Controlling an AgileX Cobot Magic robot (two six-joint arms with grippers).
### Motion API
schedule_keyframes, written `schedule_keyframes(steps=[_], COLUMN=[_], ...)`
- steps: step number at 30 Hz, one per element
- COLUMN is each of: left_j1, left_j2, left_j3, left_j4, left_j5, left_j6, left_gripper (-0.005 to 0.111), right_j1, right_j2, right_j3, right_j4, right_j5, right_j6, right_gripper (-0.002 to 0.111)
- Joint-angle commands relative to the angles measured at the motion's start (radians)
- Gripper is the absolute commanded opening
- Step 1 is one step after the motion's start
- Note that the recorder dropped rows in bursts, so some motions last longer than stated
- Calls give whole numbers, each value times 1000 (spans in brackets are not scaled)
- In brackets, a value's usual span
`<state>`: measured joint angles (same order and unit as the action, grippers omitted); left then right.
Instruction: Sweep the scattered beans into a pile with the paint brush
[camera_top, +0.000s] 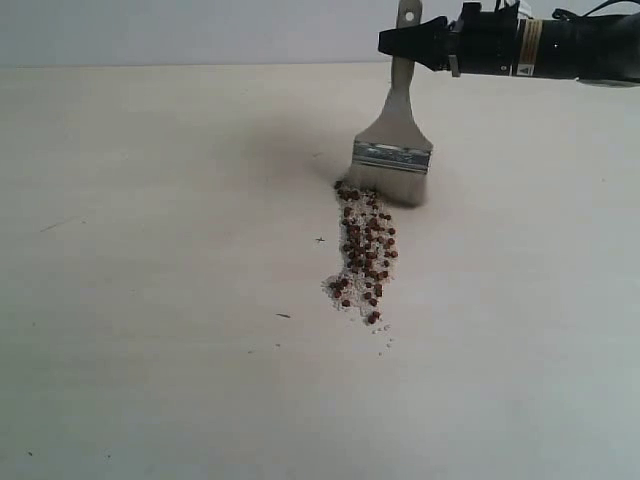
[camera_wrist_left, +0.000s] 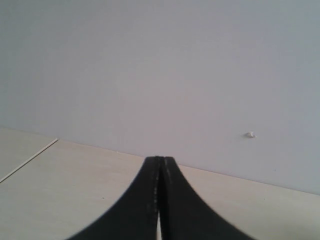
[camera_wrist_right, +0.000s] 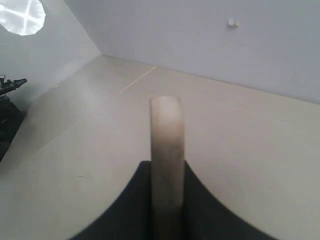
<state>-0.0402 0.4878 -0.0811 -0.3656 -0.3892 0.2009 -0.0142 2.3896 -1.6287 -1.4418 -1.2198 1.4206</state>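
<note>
The paint brush (camera_top: 394, 140) stands nearly upright, bristles down on the table at the far end of the beans (camera_top: 364, 250). Its handle is clamped in my right gripper (camera_top: 405, 42), which comes in from the upper right. The beans, dark reddish-brown pellets mixed with white crumbs, lie in a long narrow pile running from the bristles toward the near side. In the right wrist view the pale handle (camera_wrist_right: 167, 150) sticks out between the black fingers (camera_wrist_right: 125, 210) of my right gripper (camera_wrist_right: 167, 167). My left gripper (camera_wrist_left: 160, 160) shows only in its own wrist view, shut on nothing, pointing at a wall.
The pale table (camera_top: 150, 300) spreads wide on every side of the pile, with a few small dark specks (camera_top: 283, 316) left of it. A grey wall (camera_wrist_left: 160, 65) rises behind the table's far edge.
</note>
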Motion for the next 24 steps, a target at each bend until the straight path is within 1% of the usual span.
schedule_keyframes(steps=[1, 9, 15, 18, 19, 21, 22, 24], left_j1=[-5, -5, -5, -5, -5, -5, -5, -5], left_j2=[-3, -3, -3, -3, -3, -3, -3, -3], left_j3=[3, 3, 3, 3, 3, 3, 3, 3], left_j4=[-8, -8, -8, -8, -8, -8, -8, -8], left_j5=[1, 1, 1, 1, 1, 1, 1, 1], left_j6=[3, 3, 3, 3, 3, 3, 3, 3], left_gripper=[0, 0, 0, 0, 0, 0, 0, 0], right_j1=[-3, -3, -3, -3, -3, 2, 8, 15], right_j2=[-17, -17, -17, -17, -17, -17, -17, -17], right_j3=[-5, -5, -5, -7, -7, -7, -7, -7], right_j4=[30, 82, 142, 201, 217, 233, 229, 208], right_j5=[-1, -1, -1, 4, 18, 102, 175, 201], right_j6=[-44, -70, -130, -207, -230, -265, -267, -267], right_gripper=[0, 0, 0, 0, 0, 0, 0, 0])
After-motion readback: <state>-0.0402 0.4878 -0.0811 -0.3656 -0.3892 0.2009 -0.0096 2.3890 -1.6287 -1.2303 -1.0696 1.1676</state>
